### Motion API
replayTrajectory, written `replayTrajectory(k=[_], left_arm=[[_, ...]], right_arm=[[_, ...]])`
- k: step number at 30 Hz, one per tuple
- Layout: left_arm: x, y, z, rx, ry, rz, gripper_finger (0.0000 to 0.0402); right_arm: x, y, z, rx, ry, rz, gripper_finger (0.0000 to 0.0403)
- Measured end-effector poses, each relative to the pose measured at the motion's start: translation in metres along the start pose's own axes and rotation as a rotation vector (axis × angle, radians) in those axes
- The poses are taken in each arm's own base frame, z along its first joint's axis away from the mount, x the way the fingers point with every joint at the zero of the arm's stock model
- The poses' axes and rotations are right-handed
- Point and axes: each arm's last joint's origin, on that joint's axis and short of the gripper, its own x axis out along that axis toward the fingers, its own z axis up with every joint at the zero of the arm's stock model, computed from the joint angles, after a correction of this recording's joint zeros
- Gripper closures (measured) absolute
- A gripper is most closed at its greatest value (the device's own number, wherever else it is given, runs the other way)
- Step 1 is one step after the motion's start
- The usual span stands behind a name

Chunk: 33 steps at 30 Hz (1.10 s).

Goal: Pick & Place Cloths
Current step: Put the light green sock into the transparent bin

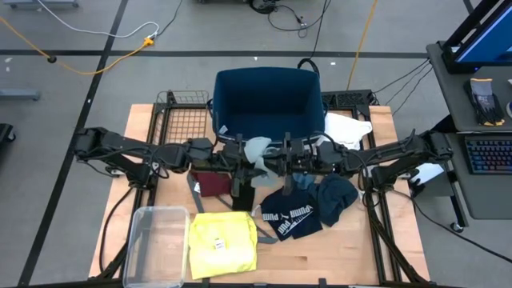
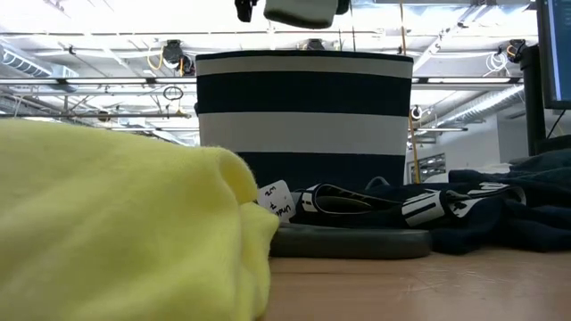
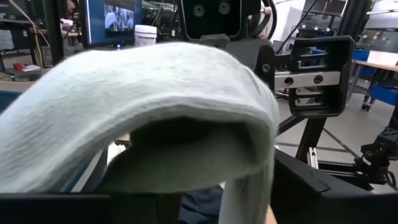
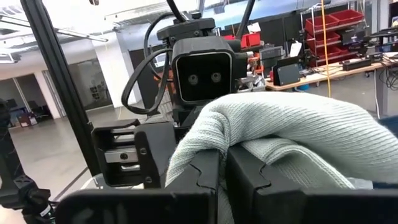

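Observation:
A pale grey-green knitted cloth [image 1: 258, 150] hangs in the air between my two grippers, in front of the navy bin [image 1: 268, 100]. My right gripper [image 4: 225, 171] is shut on it. My left gripper [image 1: 242, 154] faces it from the table's left, and the cloth [image 3: 155, 93] drapes over its fingers, which look spread apart. On the table lie a yellow T-shirt [image 1: 222, 240], a maroon piece [image 1: 212, 184], a black piece [image 1: 242, 196], navy white-lettered fabric [image 1: 290, 216] and a dark blue piece [image 1: 336, 196]. A white shirt [image 1: 348, 128] lies right of the bin. My right gripper pinches a fold of the pale cloth [image 4: 214, 140] between its two fingers [image 4: 249, 180], coming level from the table's right. The cloth is lifted clear and bulges over the fingertips. My left gripper has the cloth's hanging edge [image 3: 249, 180] lying across it; the cloth hides the fingertips.
The bin's open top lies just beyond the grippers; in the low view it shows as a navy and white striped wall [image 2: 303, 116]. A clear plastic container [image 1: 156, 240] sits at the near left. A wire rack [image 1: 186, 120] stands left of the bin. A grey strap [image 1: 194, 192] lies among the clothes.

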Motion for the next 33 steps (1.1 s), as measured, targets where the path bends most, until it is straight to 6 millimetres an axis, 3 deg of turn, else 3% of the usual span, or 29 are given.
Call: replayTrajectory(k=[8,18,25,33], left_arm=[[0.000,-0.002,0.001,-0.001,-0.014,-0.047,0.0387],[-0.003,-0.004,0.005,-0.035,-0.021,-0.106,0.0398],[-0.026,-0.016,0.018,-0.025,0.026,-0.093,0.0400],[-0.063,-0.038,0.050,0.028,-0.080,-0.099,0.0401]], right_arm=[[-0.001,0.006,0.000,0.003,-0.003,0.020,0.0398],[-0.003,0.007,0.001,0.050,0.008,0.028,0.0337],[-0.016,0.012,0.005,0.035,0.093,0.025,0.0298],[-0.034,0.019,0.006,-0.008,0.221,0.026,0.0257]])
